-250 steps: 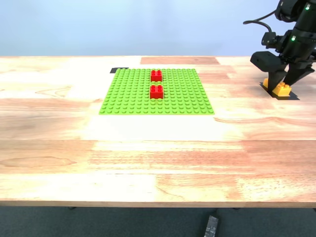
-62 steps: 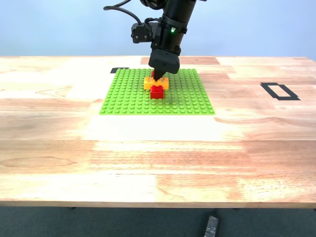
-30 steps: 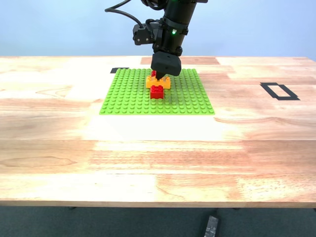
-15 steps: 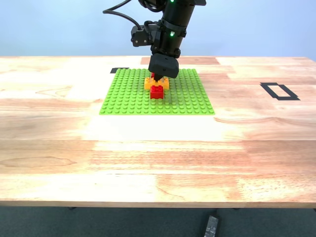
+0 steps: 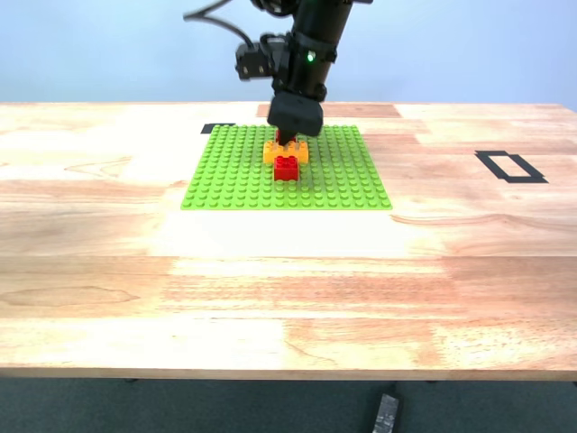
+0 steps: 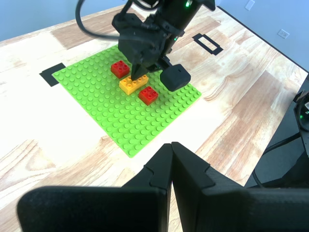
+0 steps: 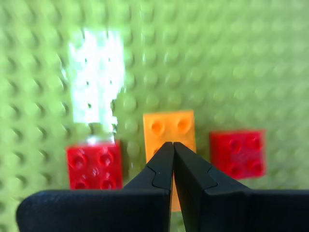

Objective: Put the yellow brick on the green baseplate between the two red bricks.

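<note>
The yellow brick (image 5: 273, 152) (image 6: 133, 84) (image 7: 170, 128) lies on the green baseplate (image 5: 234, 171) (image 6: 120, 116) (image 7: 217, 58), in the gap between the two red bricks (image 6: 119, 68) (image 6: 148, 94) (image 7: 93, 164) (image 7: 237, 153). In the exterior view the near red brick (image 5: 287, 168) shows fully and the far one is mostly hidden by the arm. My second gripper (image 5: 287, 135) (image 6: 135, 73) (image 7: 173, 143) points down at the yellow brick's top, its fingers closed together with nothing between them. My first gripper (image 6: 171, 145) is shut and empty, high and well away from the plate.
A black tape rectangle (image 5: 511, 166) (image 6: 206, 43) marks the wooden table at the exterior view's right. A small black tape mark (image 5: 216, 128) (image 6: 52, 74) sits at the plate's far corner. A dark object (image 5: 385, 413) lies on the floor below the table's front edge.
Since the earliest frame the arm has carried the yellow brick from the tape rectangle to the plate. Over the last second the arm shifted slightly over the brick, which now sits level between the red bricks.
</note>
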Robot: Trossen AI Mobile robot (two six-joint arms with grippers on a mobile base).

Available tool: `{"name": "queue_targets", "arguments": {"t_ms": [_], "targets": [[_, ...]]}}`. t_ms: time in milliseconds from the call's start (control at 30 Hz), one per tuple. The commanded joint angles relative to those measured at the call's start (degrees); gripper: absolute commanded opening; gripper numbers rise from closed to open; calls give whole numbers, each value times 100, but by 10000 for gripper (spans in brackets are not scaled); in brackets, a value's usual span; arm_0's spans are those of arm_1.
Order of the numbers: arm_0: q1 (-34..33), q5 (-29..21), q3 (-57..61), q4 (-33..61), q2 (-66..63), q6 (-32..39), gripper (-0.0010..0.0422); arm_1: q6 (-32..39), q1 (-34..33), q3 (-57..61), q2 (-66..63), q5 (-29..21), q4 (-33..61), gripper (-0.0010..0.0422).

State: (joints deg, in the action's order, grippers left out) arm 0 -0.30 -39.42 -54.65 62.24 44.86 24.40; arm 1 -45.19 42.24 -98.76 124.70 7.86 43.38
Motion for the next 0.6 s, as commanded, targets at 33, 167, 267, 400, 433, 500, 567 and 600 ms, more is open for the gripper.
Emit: {"name": "queue_targets", "arguments": {"t_ms": [33,167,267,400,433,500,567,600], "targets": [[0,0,-7,-11,-4,2,0,11,-116,-52,-372,-85,-116,-1],[2,26,-9,-122,-4,-2,0,114,-343,-48,-815,-81,-125,-1],[2,42,-7,-177,-55,-7,0,203,-509,31,-1215,-79,-166,-1],[2,33,-7,-358,-122,-17,0,501,-732,437,-1947,-74,-474,-1],[2,48,-7,-422,-125,-15,0,531,-793,590,-2157,-70,-553,-1],[2,48,-7,-487,-175,-13,0,660,-892,951,-2594,-83,-765,-1],[2,46,-7,-518,-210,-15,0,850,-1019,1388,-3123,-85,-966,-1],[2,48,-7,-507,-251,-15,0,979,-1078,1633,-3388,-103,-1102,-1]]}}
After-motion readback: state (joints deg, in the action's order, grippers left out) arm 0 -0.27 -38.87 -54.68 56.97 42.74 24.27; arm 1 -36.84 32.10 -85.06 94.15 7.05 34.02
